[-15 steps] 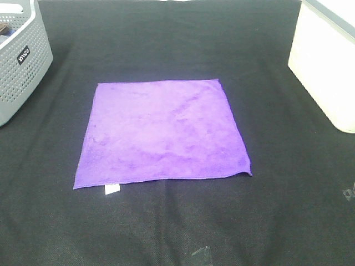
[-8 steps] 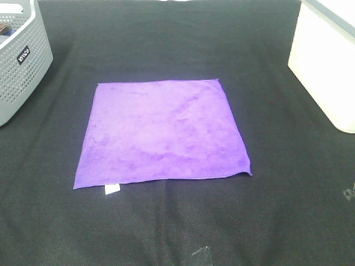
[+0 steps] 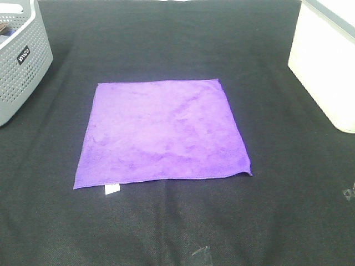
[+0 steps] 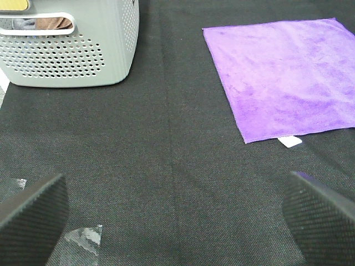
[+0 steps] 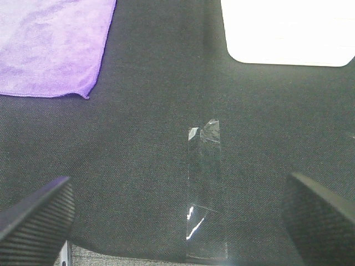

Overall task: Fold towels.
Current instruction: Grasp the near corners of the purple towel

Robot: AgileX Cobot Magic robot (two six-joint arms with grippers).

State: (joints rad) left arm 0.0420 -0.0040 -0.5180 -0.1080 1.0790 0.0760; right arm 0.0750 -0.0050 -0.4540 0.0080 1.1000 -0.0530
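Observation:
The purple towel lies spread flat in the middle of the black table, with its small white tag at the near left corner. It also shows in the left wrist view and in the right wrist view. My left gripper is open, high over bare table, short of the towel's tag corner. My right gripper is open over bare table, short of the towel's near right corner. Neither gripper shows in the exterior high view.
A grey perforated basket stands at the back left, also in the left wrist view. A white bin stands at the back right. A strip of clear tape lies on the table near the front edge.

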